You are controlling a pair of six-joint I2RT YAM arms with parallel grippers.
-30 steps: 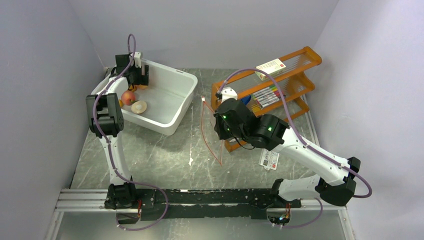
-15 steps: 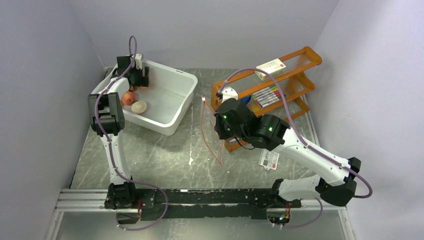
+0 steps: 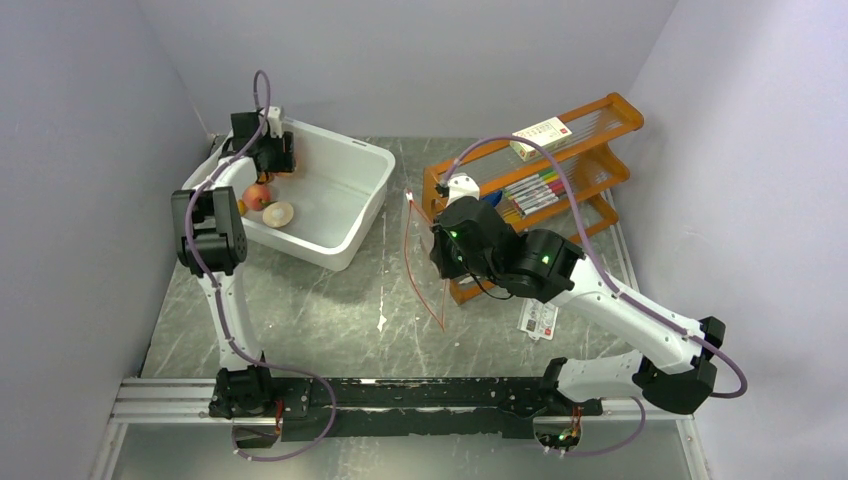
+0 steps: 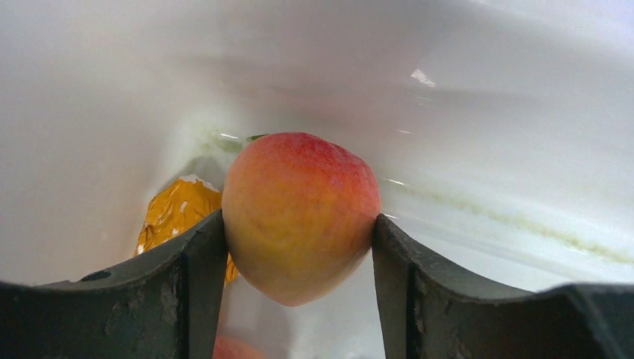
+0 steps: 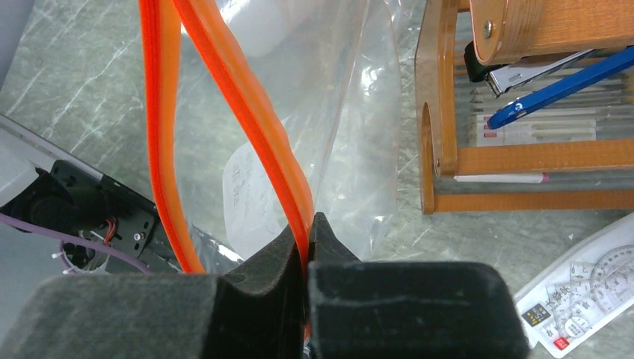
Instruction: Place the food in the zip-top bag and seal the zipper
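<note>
My left gripper (image 3: 270,158) is in the far left corner of the white tub (image 3: 345,245), shut on a peach-orange toy fruit (image 4: 299,213) that still lies on the tub floor. A crinkled orange-yellow piece (image 4: 176,213) lies to the left of it. A red fruit (image 3: 258,195) and a pale peach half (image 3: 278,213) lie in the tub. My right gripper (image 5: 308,224) is shut on one side of the orange-red zipper (image 5: 247,97) and holds the clear zip-top bag (image 5: 336,112) up with its mouth open. The zipper (image 3: 408,255) hangs over the table's middle.
A wooden rack (image 3: 575,150) with coloured markers (image 3: 530,192) and a small box (image 3: 540,135) on top stands at the back right, close behind the bag. A printed card (image 3: 540,318) lies on the table by the right arm.
The left gripper has closed on the fruit in the tub corner. The right arm has hardly moved, still holding the bag.
</note>
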